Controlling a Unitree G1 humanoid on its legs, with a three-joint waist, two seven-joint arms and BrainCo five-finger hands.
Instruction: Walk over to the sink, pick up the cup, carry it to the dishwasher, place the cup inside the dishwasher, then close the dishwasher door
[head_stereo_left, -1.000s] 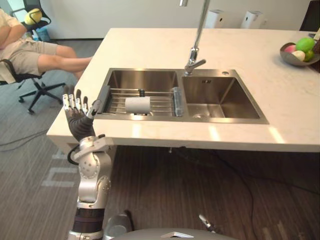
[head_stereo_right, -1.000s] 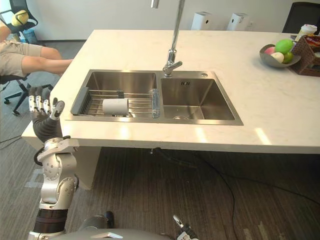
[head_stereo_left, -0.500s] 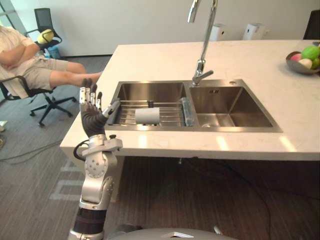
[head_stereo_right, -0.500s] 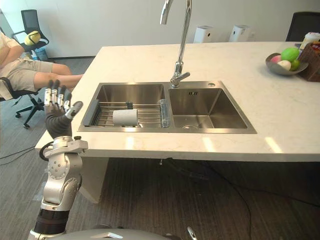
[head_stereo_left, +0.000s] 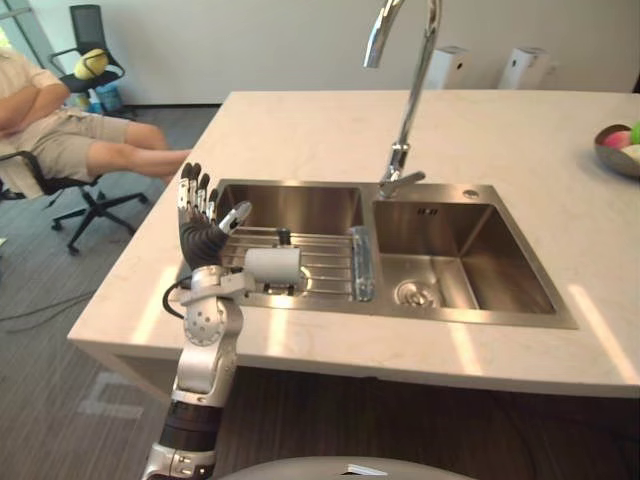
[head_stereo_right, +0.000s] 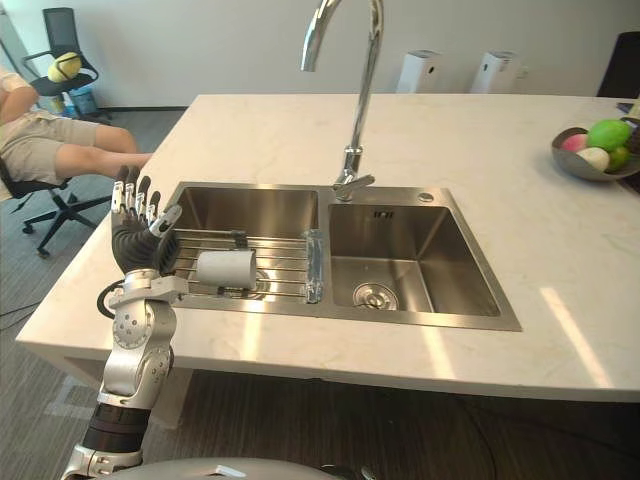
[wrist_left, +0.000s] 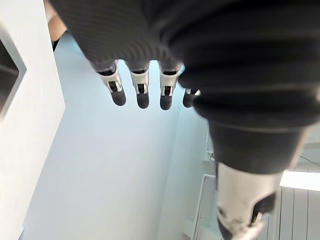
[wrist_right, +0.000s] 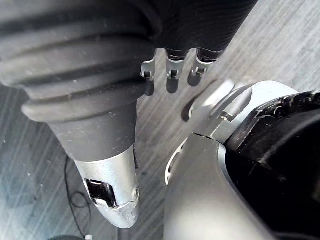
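Centrally, a white cylindrical cup (head_stereo_left: 272, 266) lies on its side on a wire rack (head_stereo_left: 325, 262). The rack spans the left basin of a stainless-steel double sink (head_stereo_left: 440, 232). The sink is set in a pale stone countertop (head_stereo_left: 300, 130). A tall chrome gooseneck tap (head_stereo_left: 411, 105) rises from behind the divider between the basins.

- Left hand (head_stereo_left: 203, 235): raised upright at the sink's left end, left of centre in the frame and just left of the cup. Its fingers (head_stereo_left: 195, 195) are straight and spread apart, with the thumb angled toward the rack. It holds nothing, and the cup is not in its grasp.
- Right hand (wrist_right: 170, 75): shows in its own wrist view, over grey striped flooring (wrist_right: 280, 40). Its fingers are spread open, holding nothing.

Surroundings:
- At the right edge of the frame, a grey bowl (head_stereo_right: 585, 170) of green and pink fruit sits on the counter, well apart from the sink.
- In the upper left corner, a person (head_stereo_left: 60, 140) sits on a black office chair.
- Behind that person, a yellow ball (head_stereo_left: 92, 65) rests on a second chair.
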